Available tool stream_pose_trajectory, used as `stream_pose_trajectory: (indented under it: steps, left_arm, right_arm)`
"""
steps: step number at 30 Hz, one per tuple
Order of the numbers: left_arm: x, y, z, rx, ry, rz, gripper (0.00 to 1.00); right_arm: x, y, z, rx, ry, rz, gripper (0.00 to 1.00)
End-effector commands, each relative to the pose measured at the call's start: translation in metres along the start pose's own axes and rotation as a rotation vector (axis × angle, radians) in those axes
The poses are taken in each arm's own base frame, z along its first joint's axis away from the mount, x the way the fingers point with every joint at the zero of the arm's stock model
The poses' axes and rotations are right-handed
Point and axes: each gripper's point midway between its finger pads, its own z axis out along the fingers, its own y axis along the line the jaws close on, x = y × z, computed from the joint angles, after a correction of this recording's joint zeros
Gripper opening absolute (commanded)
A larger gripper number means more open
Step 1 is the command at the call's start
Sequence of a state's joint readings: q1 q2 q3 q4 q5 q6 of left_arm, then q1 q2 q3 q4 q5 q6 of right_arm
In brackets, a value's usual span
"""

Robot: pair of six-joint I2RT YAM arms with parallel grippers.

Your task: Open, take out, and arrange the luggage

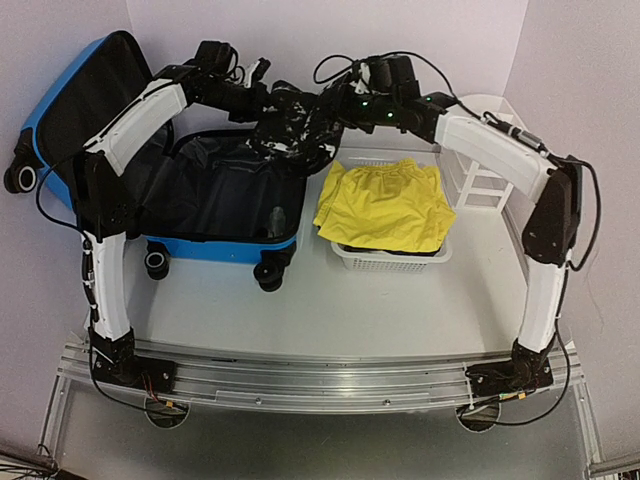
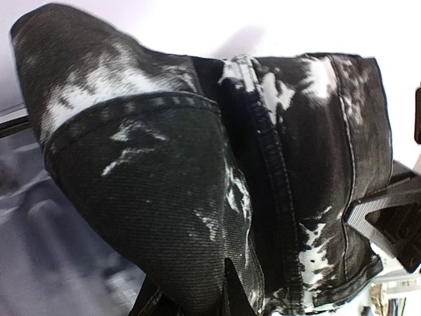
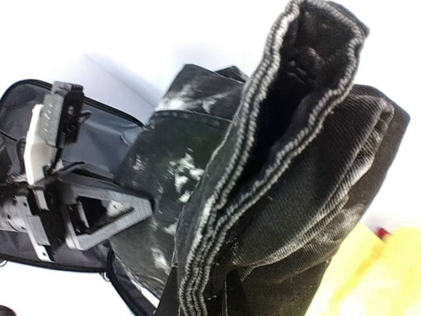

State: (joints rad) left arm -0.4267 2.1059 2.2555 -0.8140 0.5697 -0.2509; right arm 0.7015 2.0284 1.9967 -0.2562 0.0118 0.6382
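Observation:
The blue luggage (image 1: 60, 105) lies open at the left, lid raised against the left wall, black lining (image 1: 225, 195) showing. Above its right edge hangs a black-and-white patterned denim item (image 1: 295, 125), held between both arms. My left gripper (image 1: 262, 100) is shut on its left side; the cloth (image 2: 164, 184) fills the left wrist view and hides the fingertips (image 2: 227, 289). My right gripper (image 1: 338, 105) is shut on the other side, with a thick folded hem (image 3: 276, 151) bunched over its jaws. The left gripper (image 3: 85, 210) and the lining (image 3: 99, 141) show in the right wrist view.
A white slatted basket (image 1: 390, 260) stands right of the luggage with a yellow garment (image 1: 385, 205) draped over it. A white rack (image 1: 488, 180) stands at the back right. The luggage's black wheels (image 1: 270, 275) face the front. Walls close in behind and on both sides.

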Motion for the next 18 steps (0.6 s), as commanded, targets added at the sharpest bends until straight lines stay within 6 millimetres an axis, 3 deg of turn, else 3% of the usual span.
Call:
stream_pose_trajectory:
  steps: [1, 8, 15, 18]
  left_arm:
    - [-0.001, -0.104, 0.022, 0.245, -0.017, 0.072, 0.0]
    - [0.039, -0.158, 0.073, 0.338, 0.07, 0.036, 0.0]
    - [0.083, -0.146, 0.115, 0.277, 0.158, -0.041, 0.0]
    - [0.107, -0.128, 0.13, 0.226, 0.205, -0.078, 0.0]
  right_arm:
    - [-0.046, 0.019, -0.081, -0.056, -0.115, -0.031, 0.0]
    - [-0.021, -0.059, -0.137, 0.126, -0.052, 0.007, 0.0]
    - [0.039, -0.163, -0.144, 0.214, 0.149, 0.118, 0.0]
    - [0.056, -0.202, -0.152, 0.274, 0.189, 0.187, 0.0]
